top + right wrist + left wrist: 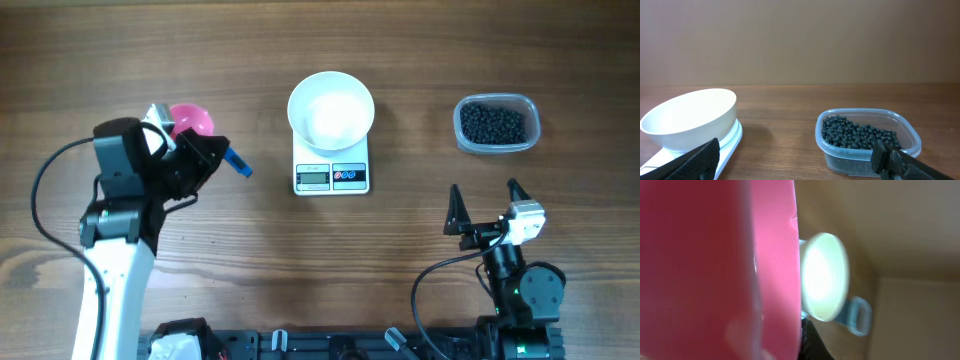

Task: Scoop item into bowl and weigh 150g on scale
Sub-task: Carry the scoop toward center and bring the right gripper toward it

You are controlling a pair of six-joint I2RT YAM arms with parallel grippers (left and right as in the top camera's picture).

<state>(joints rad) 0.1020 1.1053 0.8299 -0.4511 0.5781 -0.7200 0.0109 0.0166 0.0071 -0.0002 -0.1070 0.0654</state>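
We judge the long carry to be the main hazard. The small glossy black beads (492,124) lie heaped in a clear rounded-rectangular plastic tub (537,125) well to the right of the small white square kitchen scale (331,177). The pink plastic scoop with a blue handle (192,121) is well to the scale's left. A low pass across could clip the round, deep white bowl (331,108), which stands on the scale and looks empty, and push it off centre. A tilted scoop would spill beads, and being round they would probably roll across the wooden bench (400,280). Pouring too fast could overshoot the target weight, and we cannot read the scale's display. The left arm rises from the bench's front edge left of the scale, its wrist bent toward the scale. The left claw (200,150) is closed on the scoop, blue handle toward the scale and pink cup away from it. The right arm sits folded in front of the scale and to its right. The right claw (484,190) is spread wide, holds nothing and points toward the tub.
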